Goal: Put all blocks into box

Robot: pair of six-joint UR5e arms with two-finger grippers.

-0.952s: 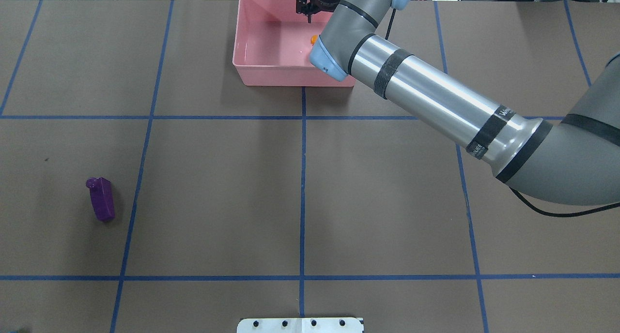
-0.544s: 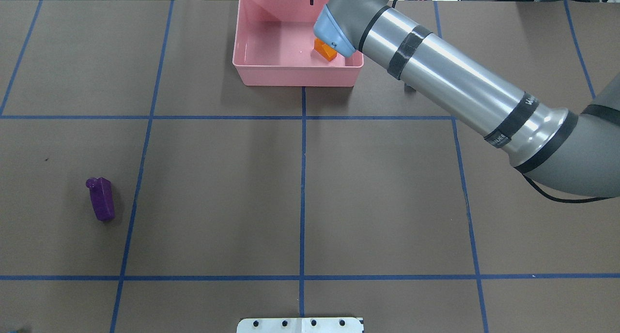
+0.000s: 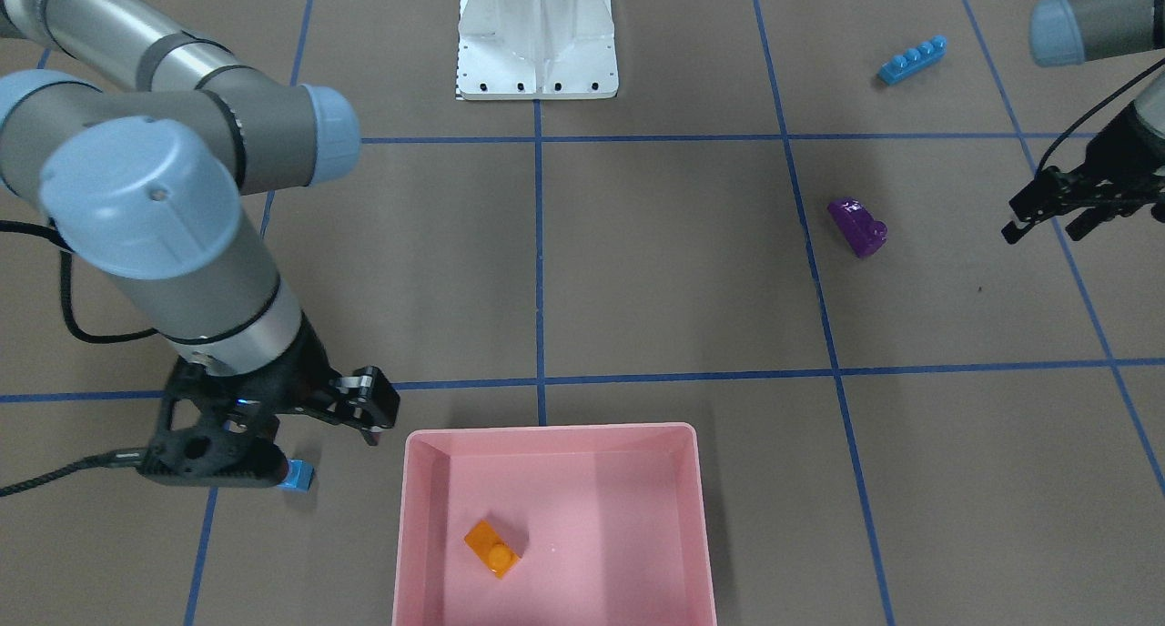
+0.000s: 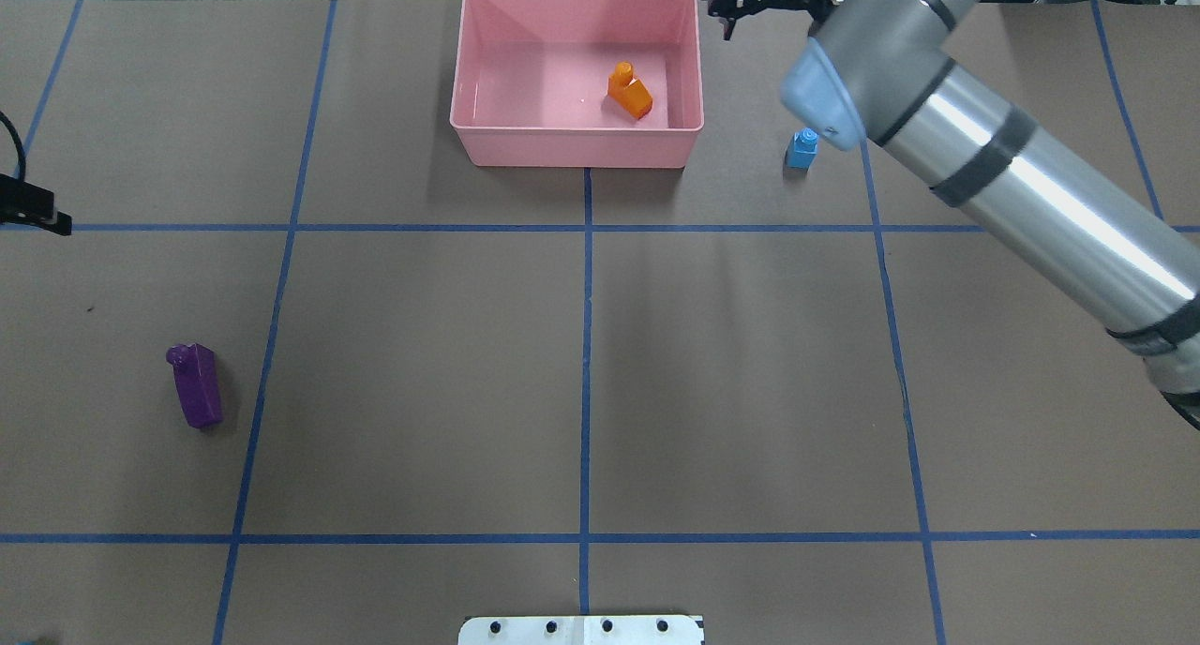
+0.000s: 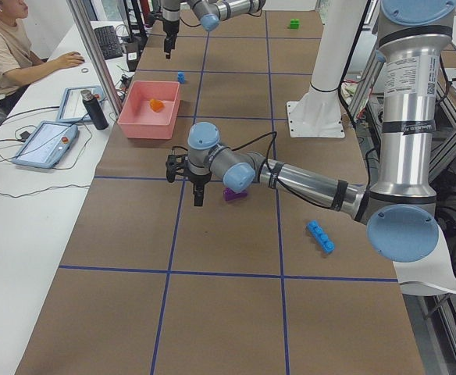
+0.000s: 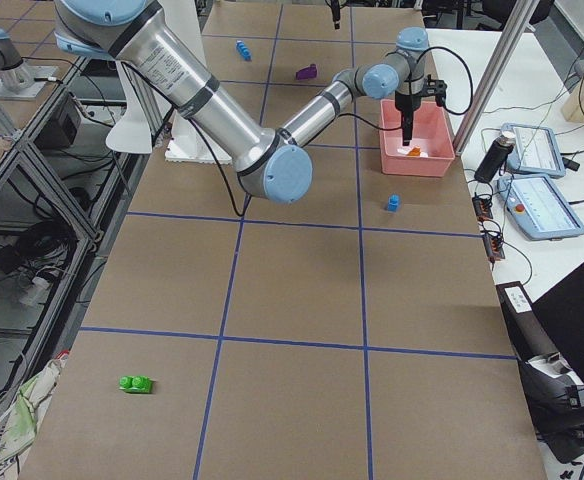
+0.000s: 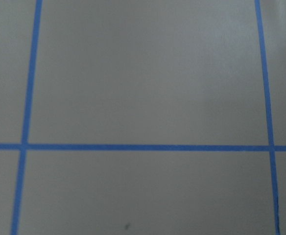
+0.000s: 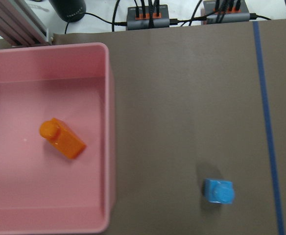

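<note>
Overhead exterior, read from the robot's edge outward. Base plate at mid near edge. Long blue block lies toward the near-left corner; green block lies near the right end. Purple block lies on its side, left half, mid-depth. Left gripper hangs over the left end past the purple block, jaws apart, holding nothing. Small blue block stands on the table just right of the box, not touching it. Box sits at mid far edge and contains one item: orange block, on its side in the right half. Right gripper is outside the box's right wall, holding nothing; jaws apart.
</note>
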